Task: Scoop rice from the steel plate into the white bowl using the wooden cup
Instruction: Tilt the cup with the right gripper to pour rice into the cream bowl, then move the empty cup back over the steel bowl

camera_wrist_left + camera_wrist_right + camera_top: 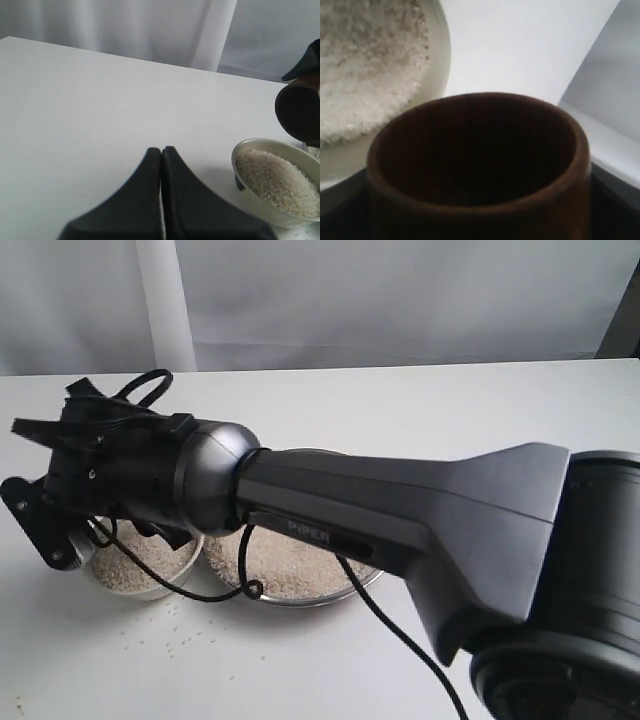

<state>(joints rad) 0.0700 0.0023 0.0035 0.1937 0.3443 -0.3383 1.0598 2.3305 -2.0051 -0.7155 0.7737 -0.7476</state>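
Observation:
The white bowl sits left of the steel plate, and both hold rice. My right gripper reaches across over the bowl and is shut on the wooden cup. The cup's inside looks dark, with no grains that I can see. In the left wrist view the cup hangs tilted just above the far side of the bowl, which is heaped with rice. My left gripper is shut on nothing, well above the bare table beside the bowl.
Loose grains are scattered on the white table in front of the bowl. A black cable loops down from the right arm across the bowl and plate. A pale curtain hangs behind the table's far edge.

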